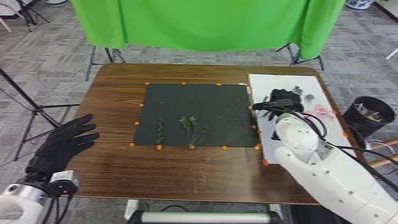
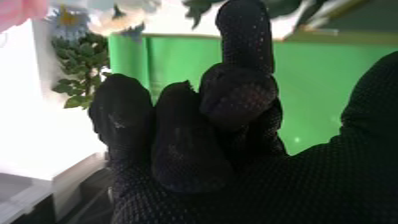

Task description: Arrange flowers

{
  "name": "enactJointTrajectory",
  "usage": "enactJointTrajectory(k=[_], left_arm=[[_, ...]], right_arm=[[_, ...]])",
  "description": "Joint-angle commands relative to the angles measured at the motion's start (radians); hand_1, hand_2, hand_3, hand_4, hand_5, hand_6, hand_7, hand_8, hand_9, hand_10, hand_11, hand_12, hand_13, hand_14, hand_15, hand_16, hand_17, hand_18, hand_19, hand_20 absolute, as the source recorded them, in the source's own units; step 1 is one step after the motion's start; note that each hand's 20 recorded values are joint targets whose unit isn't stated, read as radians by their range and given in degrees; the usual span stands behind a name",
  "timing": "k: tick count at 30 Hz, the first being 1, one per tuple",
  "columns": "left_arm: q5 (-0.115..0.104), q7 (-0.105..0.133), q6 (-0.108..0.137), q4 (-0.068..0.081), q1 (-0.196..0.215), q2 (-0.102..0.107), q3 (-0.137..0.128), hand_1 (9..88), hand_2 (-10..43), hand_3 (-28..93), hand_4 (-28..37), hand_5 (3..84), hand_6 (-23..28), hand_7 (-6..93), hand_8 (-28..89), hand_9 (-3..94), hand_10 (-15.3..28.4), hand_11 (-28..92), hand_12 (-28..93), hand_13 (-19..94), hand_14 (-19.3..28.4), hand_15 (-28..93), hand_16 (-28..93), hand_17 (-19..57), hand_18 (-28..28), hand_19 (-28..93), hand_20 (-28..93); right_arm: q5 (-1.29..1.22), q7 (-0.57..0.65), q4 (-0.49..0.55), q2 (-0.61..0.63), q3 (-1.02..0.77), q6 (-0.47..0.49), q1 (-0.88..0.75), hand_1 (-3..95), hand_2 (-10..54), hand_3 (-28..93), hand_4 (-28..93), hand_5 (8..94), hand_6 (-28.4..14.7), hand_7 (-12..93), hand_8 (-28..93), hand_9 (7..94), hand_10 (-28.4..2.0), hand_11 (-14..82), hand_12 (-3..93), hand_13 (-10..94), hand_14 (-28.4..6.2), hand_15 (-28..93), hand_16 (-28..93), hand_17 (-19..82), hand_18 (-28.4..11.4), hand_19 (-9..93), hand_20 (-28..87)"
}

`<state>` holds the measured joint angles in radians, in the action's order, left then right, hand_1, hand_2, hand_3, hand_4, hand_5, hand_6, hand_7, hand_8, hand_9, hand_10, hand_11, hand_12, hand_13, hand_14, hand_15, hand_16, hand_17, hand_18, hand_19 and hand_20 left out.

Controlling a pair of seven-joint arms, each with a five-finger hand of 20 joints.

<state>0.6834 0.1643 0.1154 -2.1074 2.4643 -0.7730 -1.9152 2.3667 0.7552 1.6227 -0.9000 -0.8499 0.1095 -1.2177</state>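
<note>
1. Right hand in black fabric glove (image 2: pixel 191 145): positioned over the white rectangular sheet (image 1: pixel 266 82) at the table's right side. State: closed on a sprig, fingertips pinched together.
2. Pink flower (image 1: pixel 322 110): on the sheet, just right of the hand. A blue daisy-like bloom (image 2: pixel 67 19), a cream bloom (image 2: pixel 117 22) and green foliage (image 2: pixel 82 70) appear in the right wrist view.
3. Dark rectangular mat (image 1: pixel 200 97) with orange edge markers: left of the sheet, mid-table. Slim green stem (image 1: pixel 160 132) and branching green sprig (image 1: pixel 188 125) lie on its near part, apart from each other.
4. Left hand in black fabric glove (image 1: pixel 60 145): at the table's left edge, fingers extended, empty.
5. Step in hand (judged): carrying the picked sprig from the sheet to the mat. Arrangement appears at an early stage, greenery only on the mat.
6. Next move (judged): transfer the held sprig left, lay it beside the greenery and open the hand. Caution: petals may snag or crush.
</note>
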Motion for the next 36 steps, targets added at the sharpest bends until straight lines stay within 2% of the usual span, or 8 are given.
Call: enactJointTrajectory(k=[1,8,10,13,18,21,25,36], left_arm=[[0.005,-0.014,-0.012,0.003,-0.002,-0.002,0.005,25.4,1.5,70,-26.7,30.8,4.3,19.0,-11,27.0,13.0,22,14,23,17.1,34,-2,-9.3,22.8,46,6],[0.004,-0.014,-0.009,0.0,0.007,-0.005,0.003,25.4,1.5,71,-26.6,30.8,4.3,19.0,-11,27.0,13.1,22,14,23,17.1,34,-2,-9.3,22.8,46,6],[0.006,-0.018,-0.013,0.002,0.0,-0.006,0.005,25.5,1.5,70,-26.7,30.8,4.3,19.0,-11,27.0,13.1,22,14,23,17.1,34,-2,-9.3,22.8,46,6],[0.003,-0.009,-0.005,0.0,0.008,-0.003,0.005,25.5,1.5,71,-26.7,30.7,4.3,19.1,-11,27.0,13.1,22,14,23,17.1,34,-2,-9.3,22.9,46,6],[0.002,-0.009,-0.005,-0.001,0.013,-0.008,0.001,25.5,1.6,70,-26.6,30.8,4.4,18.9,-11,27.0,13.2,22,14,23,17.1,34,-2,-9.3,22.9,46,6],[-0.001,-0.004,0.0,-0.002,0.015,-0.008,0.002,25.5,1.6,71,-26.6,30.8,4.4,18.9,-11,27.0,13.1,22,14,23,17.1,34,-2,-9.3,22.8,46,6],[-0.001,-0.003,0.002,-0.002,0.013,-0.007,0.002,25.6,1.7,70,-26.6,30.8,4.3,18.9,-11,26.9,13.1,22,14,23,17.1,34,-2,-9.3,22.8,46,6],[0.003,-0.01,-0.005,0.002,0.002,-0.011,0.003,25.5,1.7,71,-26.6,30.8,4.3,19.1,-11,27.0,13.1,22,14,23,17.2,34,-2,-9.3,22.8,46,6]], right_arm=[[0.003,0.039,-0.092,-0.047,0.097,0.037,0.071,1.2,-0.7,73,-28,71.6,-2.2,61,-13,89.6,-7.8,57.4,44.8,86,-4.2,86,39,58,-21.2,93,62],[-0.009,-0.041,-0.099,-0.069,0.107,0.072,0.062,23.5,-9.3,80,-28,76.8,0.0,56,-12,93.7,-6.5,55.2,41.7,88,-3.3,84,38,60,-20.7,93,61],[-0.028,-0.063,-0.083,-0.069,0.092,0.087,0.044,32.9,-9.5,78,-28,77.8,1.7,50,6,93.7,-6.3,55.6,41.0,88,-3.1,84,38,60,-20.5,93,61],[-0.055,-0.109,-0.065,-0.073,0.054,0.087,0.007,46.7,-9.5,77,-28,80.1,2.4,40,13,93.7,-6.0,56.9,39.6,88,-3.0,84,38,60,-20.4,93,59],[-0.138,-0.213,-0.036,-0.066,-0.001,0.011,-0.056,46.7,-9.5,84,-28,79.2,-0.1,40,17,93.0,-5.5,57.2,42.4,87,-3.2,84,39,58,-20.3,93,59],[-0.2,-0.257,-0.015,-0.06,-0.031,-0.041,-0.093,44.7,-9.5,87,-24,75.1,-3.1,47,17,90.9,-5.8,59.0,43.7,86,-3.4,86,40,57,-20.0,93,59],[-0.258,-0.293,0.02,-0.066,-0.07,-0.091,-0.137,43.3,-9.5,87,-20,73.1,-4.0,51,19,90.3,-6.0,59.8,43.9,86,-3.6,86,39,56,-20.1,93,60],[-0.335,-0.256,0.143,-0.132,-0.125,-0.08,-0.222,42.0,-9.5,87,-16,72.2,-4.1,54,20,89.9,-6.1,61.4,43.7,86,-3.8,87,39,57,-20.3,93,60]])
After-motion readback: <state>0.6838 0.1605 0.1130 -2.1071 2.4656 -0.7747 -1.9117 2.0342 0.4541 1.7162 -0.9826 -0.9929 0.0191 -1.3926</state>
